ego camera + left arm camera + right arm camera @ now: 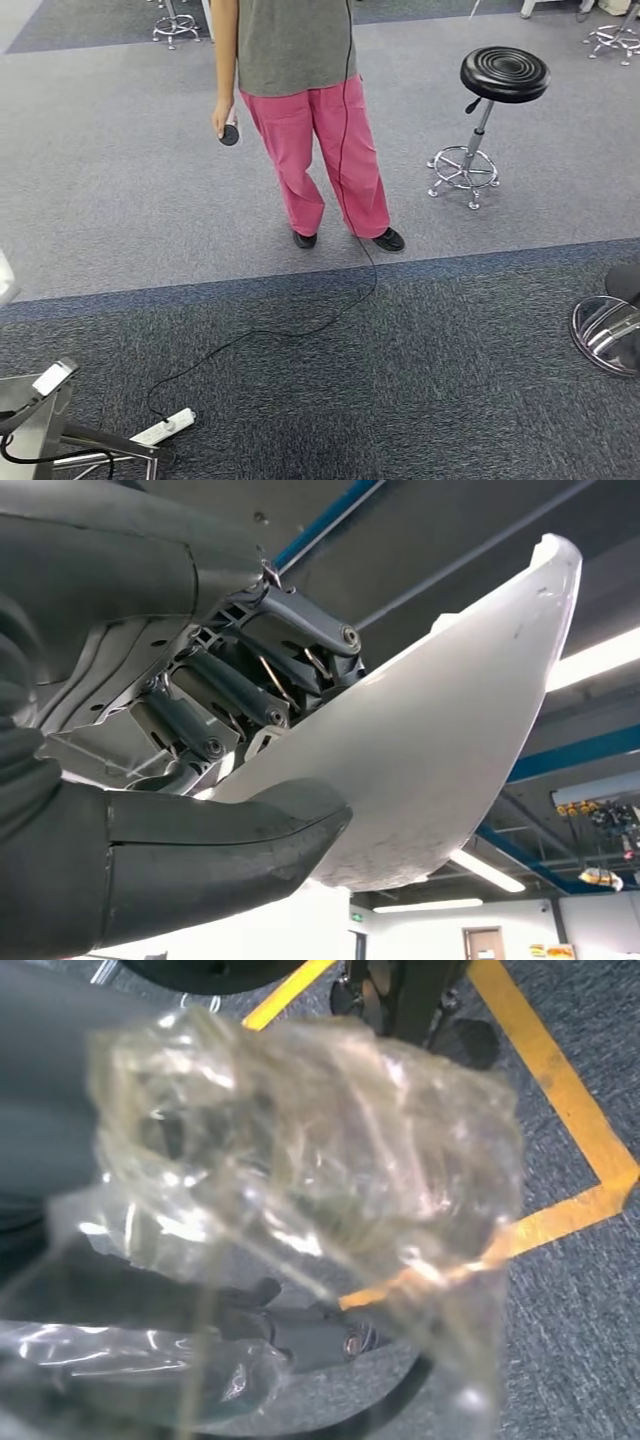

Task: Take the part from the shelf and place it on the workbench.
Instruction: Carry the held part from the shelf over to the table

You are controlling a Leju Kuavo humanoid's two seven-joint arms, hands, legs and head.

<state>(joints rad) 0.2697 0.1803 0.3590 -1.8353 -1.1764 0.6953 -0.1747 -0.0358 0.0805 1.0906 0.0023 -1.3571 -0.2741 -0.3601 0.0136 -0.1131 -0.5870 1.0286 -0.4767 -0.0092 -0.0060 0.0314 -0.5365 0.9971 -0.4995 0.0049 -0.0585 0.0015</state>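
left wrist view: left hand (pixel 226 770) grips white part (pixel 445 750).

White curved part (pixel 445 750), smooth and shell-like, gripped in left hand (pixel 226 750) between thick thumb and darker fingers, tapering to a raised tip. Crumpled clear plastic, glossy, wrapped over right hand's fingers.

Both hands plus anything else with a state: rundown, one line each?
left hand: grips the white part
right hand: wrapped in clear plastic, whether it holds anything unclear
person: standing, holds a small dark device
power strip: on the floor, cable plugged in
stool: upright, unoccupied
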